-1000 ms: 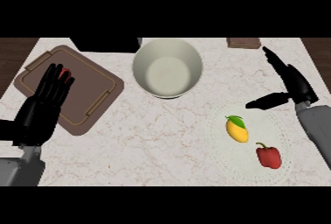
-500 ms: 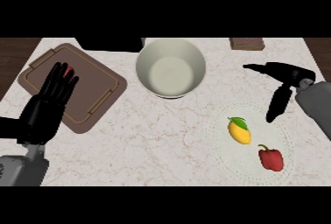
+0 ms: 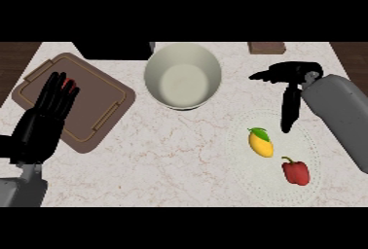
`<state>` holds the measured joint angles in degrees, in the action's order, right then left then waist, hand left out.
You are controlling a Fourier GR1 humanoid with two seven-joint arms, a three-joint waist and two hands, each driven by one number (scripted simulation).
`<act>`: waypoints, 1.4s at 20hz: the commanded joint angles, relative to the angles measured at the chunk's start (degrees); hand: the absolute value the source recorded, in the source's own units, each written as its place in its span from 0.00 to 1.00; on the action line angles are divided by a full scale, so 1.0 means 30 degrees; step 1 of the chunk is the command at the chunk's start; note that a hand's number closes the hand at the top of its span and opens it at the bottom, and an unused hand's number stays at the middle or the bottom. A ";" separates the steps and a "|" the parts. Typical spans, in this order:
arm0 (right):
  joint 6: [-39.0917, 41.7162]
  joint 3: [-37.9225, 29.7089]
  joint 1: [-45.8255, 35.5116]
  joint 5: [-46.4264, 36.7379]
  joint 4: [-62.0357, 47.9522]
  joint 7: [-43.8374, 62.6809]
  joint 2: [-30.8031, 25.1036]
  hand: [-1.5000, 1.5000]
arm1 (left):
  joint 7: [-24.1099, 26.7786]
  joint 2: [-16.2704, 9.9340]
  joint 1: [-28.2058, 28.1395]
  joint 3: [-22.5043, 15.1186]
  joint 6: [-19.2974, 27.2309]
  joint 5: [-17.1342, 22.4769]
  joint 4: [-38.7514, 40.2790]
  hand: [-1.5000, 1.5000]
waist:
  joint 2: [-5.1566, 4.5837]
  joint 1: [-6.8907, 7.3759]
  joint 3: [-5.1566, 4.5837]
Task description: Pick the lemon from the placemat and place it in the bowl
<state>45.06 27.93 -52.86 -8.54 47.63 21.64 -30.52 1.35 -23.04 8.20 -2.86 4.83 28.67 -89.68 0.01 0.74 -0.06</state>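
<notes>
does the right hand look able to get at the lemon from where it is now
Probably yes. The right hand hangs open just above the lemon on the placemat, with nothing between them; the red pepper lies apart, below and to the right of the lemon.

Single head view, looking steeply down at counter [image 3: 179, 146]; forearms enter from lower-left corner and right edge.
</notes>
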 commanded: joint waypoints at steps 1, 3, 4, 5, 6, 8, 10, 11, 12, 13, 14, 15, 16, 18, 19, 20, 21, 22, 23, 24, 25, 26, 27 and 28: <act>0.0507 -0.0600 0.0897 -0.0502 0.0740 0.0604 0.0683 0.00 | 0.0926 0.1216 -0.0617 -0.0559 0.0430 -0.1377 0.0362 0.50 | 0.0008 -0.0205 0.0014; 0.0994 -0.1581 0.0874 -0.0544 0.0800 0.0821 0.0648 0.00 | -0.0543 0.0718 0.0644 0.0456 0.0348 -0.0741 0.0190 0.50 | 0.0001 -0.0203 0.0018; 0.0582 -0.1473 0.2737 -0.0151 0.2978 0.1994 0.0377 0.00 | -0.0178 0.0346 -0.1052 0.0681 -0.0525 -0.0276 -0.0605 0.50 | 0.0084 -0.0330 0.0013; 0.1404 -0.2137 0.2263 -0.0118 0.2998 0.2105 0.0056 0.00 | 0.0537 0.0652 -0.0375 0.1071 -0.0954 -0.0324 0.0620 0.50 | 0.0042 -0.0313 0.0010; 0.0417 -0.1437 0.3503 -0.0767 0.3449 0.1792 0.0655 0.00 | 0.0390 0.0686 -0.1828 0.0491 -0.0930 -0.0580 -0.0969 0.50 | 0.0058 -0.0241 0.0015; 0.0598 -0.2317 0.4106 -0.0045 0.5293 0.3542 0.0685 0.00 | 0.0048 0.1119 0.0975 0.0719 0.0017 -0.1363 0.1440 0.50 | 0.0057 -0.0497 0.0008; 0.0685 -0.2580 0.5302 -0.0822 0.6295 0.2755 0.0036 0.00 | 0.0894 0.1169 -0.0588 0.1204 -0.1323 -0.0842 0.0987 0.50 | 0.0040 -0.0352 0.0011; -0.0291 -0.2203 0.5503 -0.2093 0.6035 0.1696 0.0269 0.00 | 0.0329 0.1263 -0.1121 0.0824 -0.1010 -0.1101 -0.0189 0.50 | 0.0023 -0.0236 0.0019; -0.1211 -0.2003 0.5538 -0.2803 0.5867 0.1509 0.0658 0.00 | 0.0805 0.1778 -0.0363 0.0385 -0.0574 -0.1851 0.0641 0.50 | -0.0001 -0.0259 0.0020; -0.1091 -0.2390 0.6370 -0.2773 0.6801 0.0442 -0.0473 0.00 | 0.0490 0.0945 -0.0196 0.1385 -0.1379 -0.1008 0.0613 0.50 | 0.0016 -0.0315 0.0020; -0.1459 -0.2467 0.6149 -0.3111 0.6772 0.0807 0.0316 0.00 | 0.0477 0.1350 -0.1630 0.0842 -0.1298 -0.1350 -0.0241 0.50 | 0.0019 -0.0196 0.0020; -0.1629 -0.2570 0.6805 -0.2937 0.7767 0.1024 0.0336 0.00 | -0.0623 0.0179 -0.0204 0.2023 -0.1761 -0.0551 0.0078 0.50 | 0.0033 -0.0299 0.0019; -0.2276 -0.2427 0.7043 -0.4098 0.6298 -0.0462 0.0606 0.00 | -0.0395 0.0775 0.0126 0.1747 -0.1607 -0.0987 0.0648 0.50 | -0.0017 -0.0216 0.0023; -0.2598 -0.2228 0.7887 -0.4959 0.6980 -0.1257 0.0413 0.00 | 0.0522 0.0873 0.0100 0.2134 -0.2286 -0.1070 0.1534 0.50 | -0.0011 -0.0256 0.0019; -0.3209 -0.2606 0.7420 -0.5379 0.5727 -0.2081 0.0594 0.00 | -0.1201 0.1046 0.0201 0.1821 -0.1233 -0.0962 -0.0457 0.50 | -0.0013 -0.0146 0.0028; -0.2947 -0.2763 0.6886 -0.5797 0.5290 -0.2427 0.0750 0.00 | -0.0799 0.1535 -0.0870 0.1322 -0.0867 -0.1825 -0.1052 0.50 | -0.0011 -0.0094 0.0026; -0.2521 -0.2804 0.6215 -0.6142 0.4386 -0.2550 0.1218 0.00 | -0.0393 0.1041 -0.1250 0.2055 -0.2151 -0.1253 -0.0638 0.50 | -0.0023 -0.0056 0.0022; -0.3246 -0.2895 0.6704 -0.6320 0.4519 -0.2135 0.1960 0.00 | 0.0111 0.2186 -0.0930 0.1330 -0.1338 -0.2018 -0.0228 0.50 | -0.0022 -0.0120 0.0021; -0.2685 -0.3269 0.6735 -0.6396 0.5049 -0.2324 0.1724 0.00 | -0.0603 0.2269 -0.0247 0.1351 -0.0692 -0.2440 -0.0378 0.50 | -0.0011 -0.0170 0.0021; -0.2796 -0.2993 0.7857 -0.6905 0.5816 -0.2556 0.1281 0.00 | -0.0451 0.1431 -0.0255 0.2184 -0.2416 -0.1528 0.0291 0.50 | -0.0004 -0.0216 0.0018; -0.3449 -0.2832 0.7468 -0.7403 0.4348 -0.3634 0.1803 0.00 | -0.0552 0.2592 -0.0232 0.1131 -0.1034 -0.2488 -0.0149 0.50 | -0.0024 -0.0157 0.0023; -0.2375 -0.3349 0.6362 -0.7205 0.4530 -0.2165 0.2320 0.00 | 0.0291 0.1790 -0.1500 0.2131 -0.2390 -0.2035 -0.0334 0.50 | -0.0010 -0.0104 0.0017; -0.2598 -0.2802 0.7066 -0.7642 0.4648 -0.2058 0.2764 0.00 | -0.0857 0.1927 -0.0054 0.2267 -0.1578 -0.1923 -0.0223 0.50 | -0.0011 -0.0160 0.0019; -0.3082 -0.3022 0.6652 -0.8314 0.2938 -0.3552 0.2472 0.00 | -0.1174 0.2235 0.0404 0.1926 -0.1184 -0.2391 0.0004 0.50 | -0.0034 -0.0129 0.0023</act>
<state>36.79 19.12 -32.26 -29.52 61.18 14.20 -24.67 -0.26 -17.36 7.22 2.64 0.20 22.73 -90.04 -0.03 0.29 0.00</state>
